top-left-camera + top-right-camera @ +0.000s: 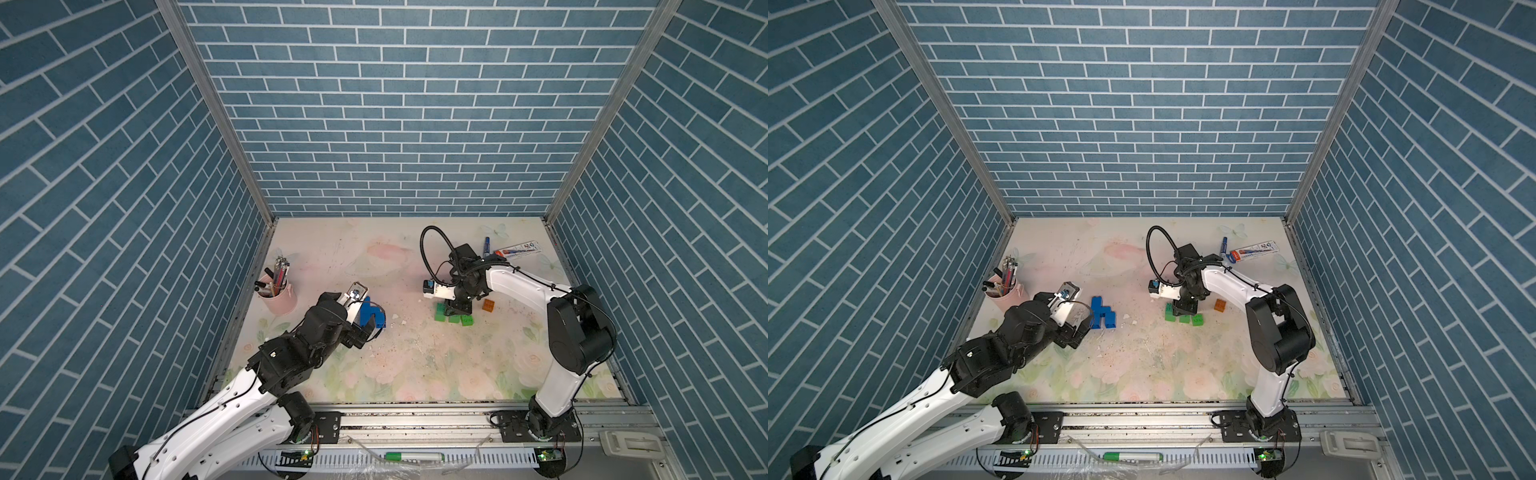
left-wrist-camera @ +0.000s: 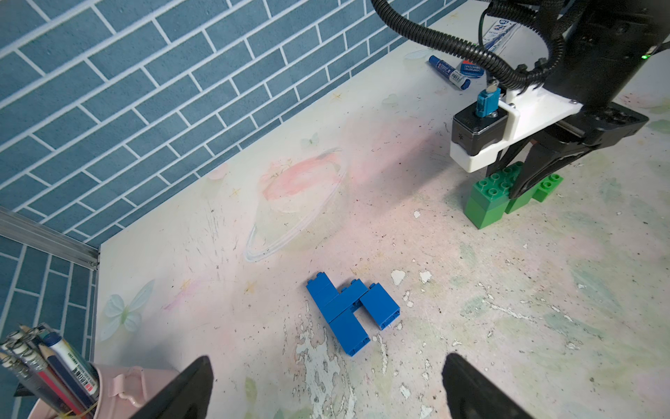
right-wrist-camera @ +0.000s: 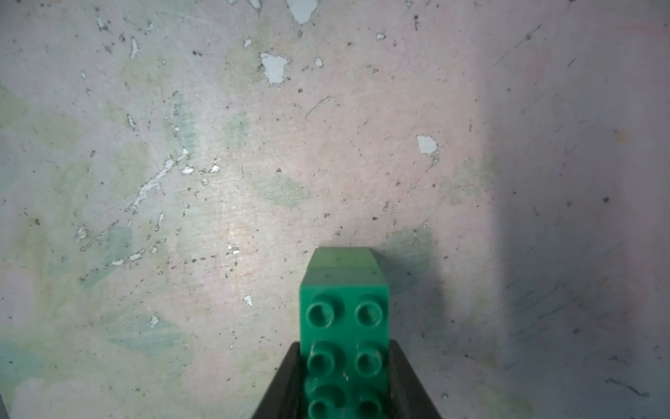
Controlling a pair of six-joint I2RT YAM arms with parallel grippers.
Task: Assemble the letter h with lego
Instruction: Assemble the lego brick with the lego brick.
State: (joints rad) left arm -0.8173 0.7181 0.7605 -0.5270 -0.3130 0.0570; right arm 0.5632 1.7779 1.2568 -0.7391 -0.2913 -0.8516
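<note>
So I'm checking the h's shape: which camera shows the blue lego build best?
The left wrist view: the blue lego build lies whole, uncovered. Both top views show it small; in a top view the left arm hides part. The right wrist view misses it.

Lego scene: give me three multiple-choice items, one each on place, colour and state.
1. Where is the orange brick?
A) in the pink cup
B) on the table, near the right arm
C) on the front rail

2. What colour is the assembled h?
A) green
B) blue
C) orange

3. How do the right jaws stand?
A) wide open over bare table
B) shut on a marker
C) shut on a green brick

Key:
1 B: both top views show it lying on the table by that arm.
2 B: every brick in it is blue.
3 C: the right wrist view shows a jaw against each side of the brick.
</note>
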